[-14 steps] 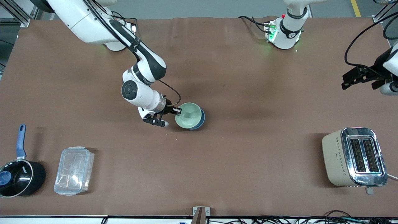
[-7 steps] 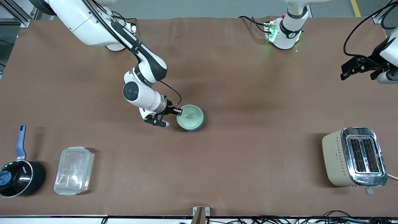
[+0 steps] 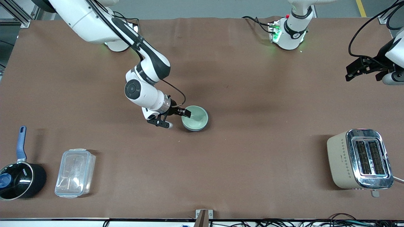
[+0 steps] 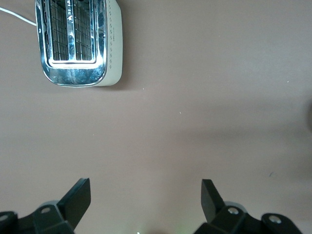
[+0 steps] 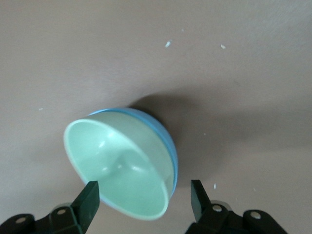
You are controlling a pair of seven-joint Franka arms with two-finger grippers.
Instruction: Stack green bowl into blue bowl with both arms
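Observation:
The pale green bowl (image 3: 196, 118) sits inside the blue bowl in the middle of the table. In the right wrist view the green bowl (image 5: 119, 163) fills the blue bowl (image 5: 167, 141), of which only a blue edge shows. My right gripper (image 3: 175, 118) is open at the bowls' edge toward the right arm's end of the table, with one finger (image 3: 186, 112) over the green rim. In its wrist view the right gripper (image 5: 144, 197) has its jaws wide apart with the green rim between them, holding nothing. My left gripper (image 3: 354, 72) waits open and empty in the air at the left arm's end, and its own view shows it (image 4: 145, 200) over bare table.
A cream and chrome toaster (image 3: 359, 159) stands near the front camera at the left arm's end; it also shows in the left wrist view (image 4: 78, 44). A clear lidded container (image 3: 75, 172) and a black pot with a blue handle (image 3: 19, 179) stand at the right arm's end.
The green bowl went from tilted on the blue bowl's edge to sitting down inside it. My right gripper let go of its rim and opened. My left gripper drew away from the front camera.

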